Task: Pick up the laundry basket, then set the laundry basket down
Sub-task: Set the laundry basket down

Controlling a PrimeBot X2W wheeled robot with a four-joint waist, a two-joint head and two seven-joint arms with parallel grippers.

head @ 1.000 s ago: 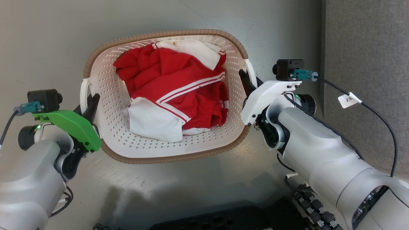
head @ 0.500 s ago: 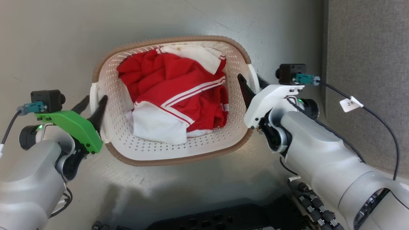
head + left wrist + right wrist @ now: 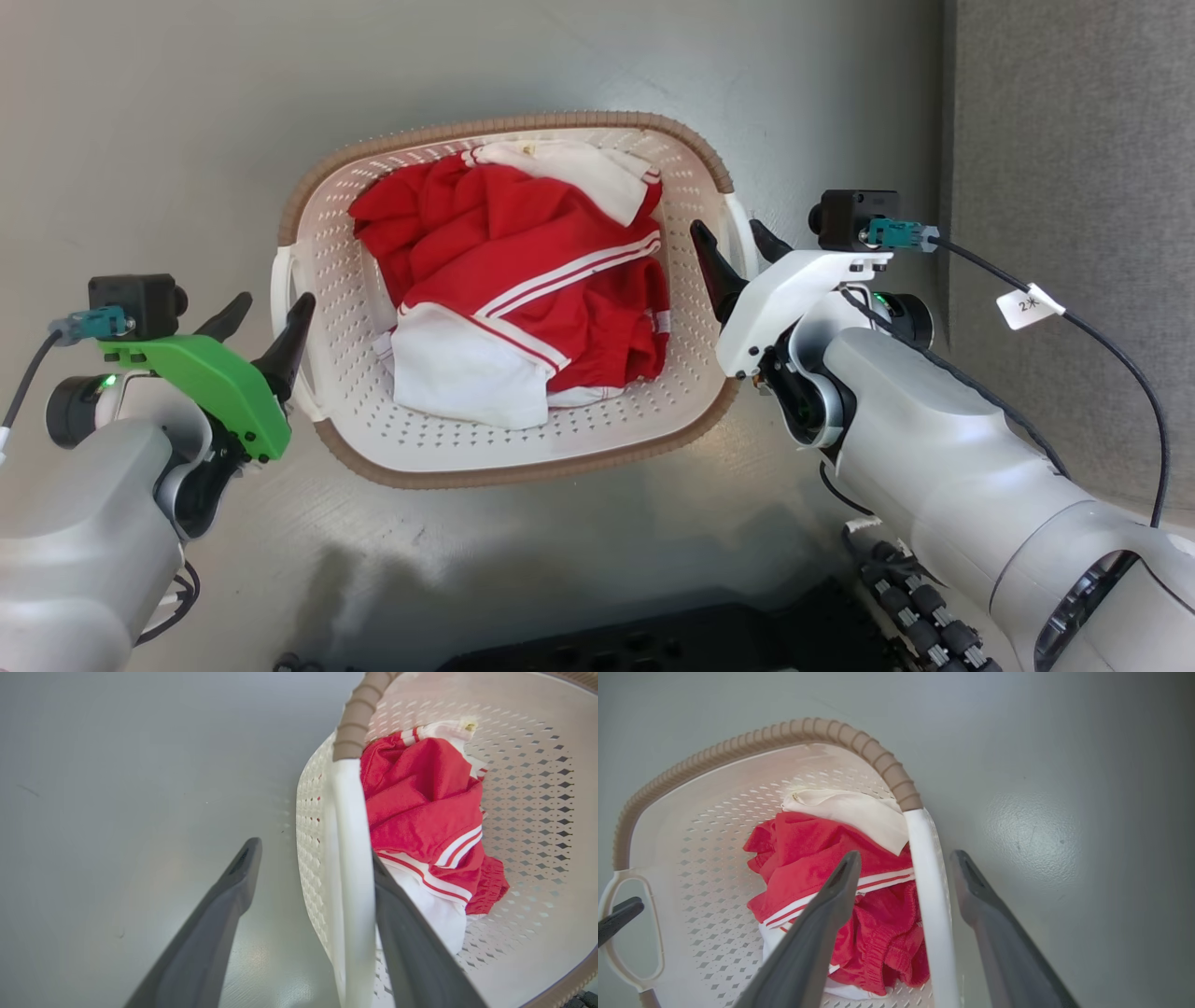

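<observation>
Released since: left tool [image 3: 275,301], right tool [image 3: 725,227] both wide open, straddling two handles [image 3: 277,275] of one laundry basket [image 3: 504,123].

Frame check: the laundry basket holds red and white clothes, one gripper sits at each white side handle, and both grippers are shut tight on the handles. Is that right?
Not quite: both grippers are open. The left gripper straddles the left handle and the right gripper straddles the right handle, fingers spread with gaps, as the two wrist views show. The laundry basket does hold red and white clothes.
</observation>
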